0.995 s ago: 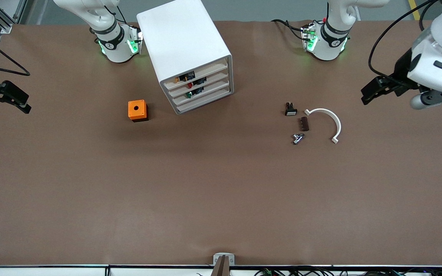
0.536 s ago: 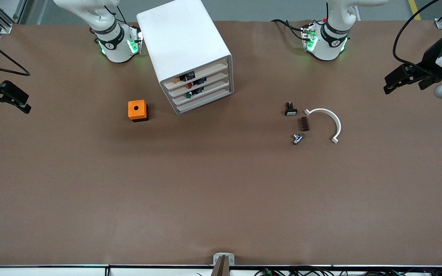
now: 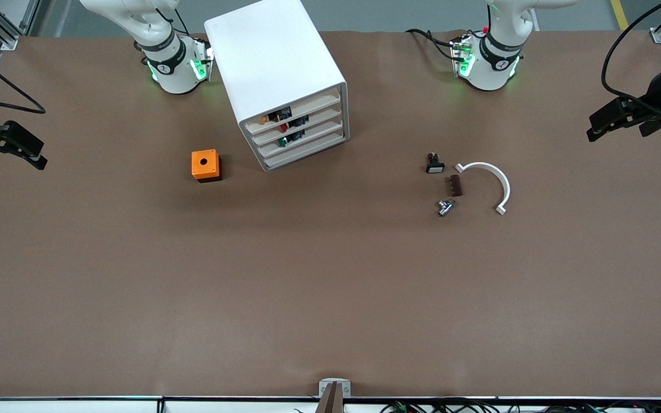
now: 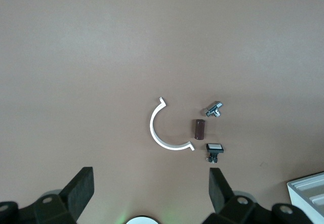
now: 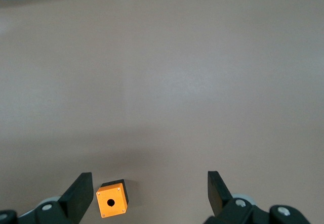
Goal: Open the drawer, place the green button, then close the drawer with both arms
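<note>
The white cabinet (image 3: 276,63) stands near the robots' bases with all its drawers shut. The drawer (image 3: 313,136), third from the top, is closed. The button (image 3: 282,141) with its green cap shows through that drawer's see-through front. My left gripper (image 3: 594,127) is open and empty, up over the left arm's end of the table; its wrist view (image 4: 149,181) shows the small parts and a cabinet corner (image 4: 309,188). My right gripper (image 3: 41,156) is open and empty over the right arm's end of the table, and also shows in its wrist view (image 5: 149,181).
An orange cube (image 3: 205,165) with a round hole sits beside the cabinet, also in the right wrist view (image 5: 112,199). Toward the left arm's end lie a black button with a white cap (image 3: 434,164), a brown block (image 3: 455,185), a metal fitting (image 3: 445,206) and a white curved piece (image 3: 503,178).
My left gripper has drawn back toward the left arm's end of the table, away from the small parts. The right arm has not moved. The drawers stay shut.
</note>
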Controlling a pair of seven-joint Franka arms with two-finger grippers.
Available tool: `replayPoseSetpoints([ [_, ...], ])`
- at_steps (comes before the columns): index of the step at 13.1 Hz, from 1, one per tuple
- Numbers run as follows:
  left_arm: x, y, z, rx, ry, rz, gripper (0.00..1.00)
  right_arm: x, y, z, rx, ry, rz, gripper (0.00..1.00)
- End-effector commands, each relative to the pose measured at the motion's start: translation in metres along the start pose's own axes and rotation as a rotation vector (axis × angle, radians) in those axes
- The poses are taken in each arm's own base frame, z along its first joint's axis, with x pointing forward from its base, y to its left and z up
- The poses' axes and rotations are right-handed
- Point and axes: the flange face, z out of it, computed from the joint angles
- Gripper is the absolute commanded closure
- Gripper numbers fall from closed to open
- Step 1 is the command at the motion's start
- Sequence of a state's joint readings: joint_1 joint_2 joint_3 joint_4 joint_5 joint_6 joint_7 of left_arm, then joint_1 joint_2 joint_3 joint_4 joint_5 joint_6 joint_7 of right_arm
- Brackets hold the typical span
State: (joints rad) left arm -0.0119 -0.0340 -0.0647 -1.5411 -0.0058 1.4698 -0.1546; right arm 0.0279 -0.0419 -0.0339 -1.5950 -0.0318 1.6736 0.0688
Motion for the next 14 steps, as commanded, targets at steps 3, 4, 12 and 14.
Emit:
replayPoseSetpoints([
  [3,-0.009,-0.001,-0.006,0.015,0.004,0.03,0.0,-0.002,0.003,0.0,0.006,-0.003,0.01,0.0],
  [4,-0.01,-0.001,-0.005,0.016,-0.007,0.03,0.0,-0.002,0.003,0.0,0.006,-0.003,0.01,0.0],
  [12,-0.022,0.0,-0.008,0.021,-0.018,0.039,0.0,0.0,0.009,0.001,0.005,0.0,0.004,0.0],
  [14,-0.02,0.0,-0.008,0.022,-0.031,0.051,0.0,0.002,0.012,0.001,0.003,0.003,0.007,0.0],
])
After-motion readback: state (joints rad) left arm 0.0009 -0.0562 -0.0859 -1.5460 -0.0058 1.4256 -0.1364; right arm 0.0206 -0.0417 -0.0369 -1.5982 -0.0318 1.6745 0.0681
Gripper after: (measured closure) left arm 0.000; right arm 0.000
